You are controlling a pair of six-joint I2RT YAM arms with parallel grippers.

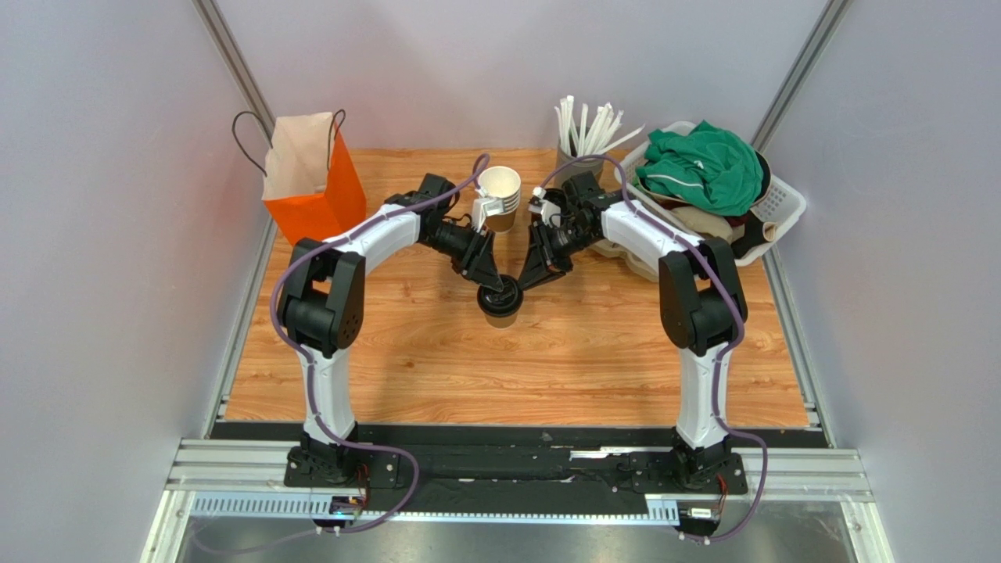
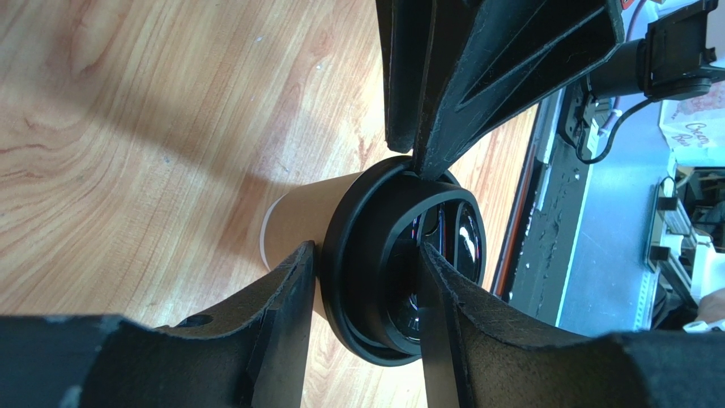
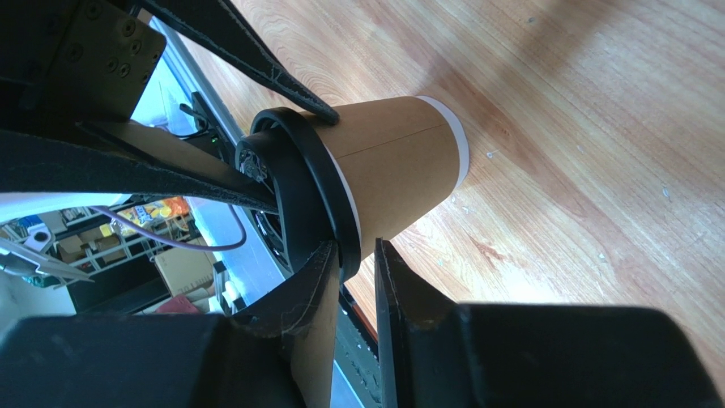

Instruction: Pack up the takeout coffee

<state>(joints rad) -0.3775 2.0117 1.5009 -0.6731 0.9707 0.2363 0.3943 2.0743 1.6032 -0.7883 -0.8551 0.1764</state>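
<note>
The top camera sits high behind the arm bases [image 1: 335, 463], looking down and forward over the whole tabletop [image 1: 529, 364] from afar. The left wrist camera peers along the left end effector [image 2: 366, 251] and the right along the right end effector [image 3: 357, 248], both very near. All three share the coffee cup [image 1: 499, 300] and the tabletop around it.

Left pincer [image 2: 366, 274] seemingly snug around takeout coffee [image 2: 299, 221]

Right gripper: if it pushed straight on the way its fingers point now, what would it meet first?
The round black plastic lid on the small tan paper cup: its rim sits between the right gripper's fingertips, so any advance likely presses into lid and cup wall. Depth beyond is unclear.
</note>
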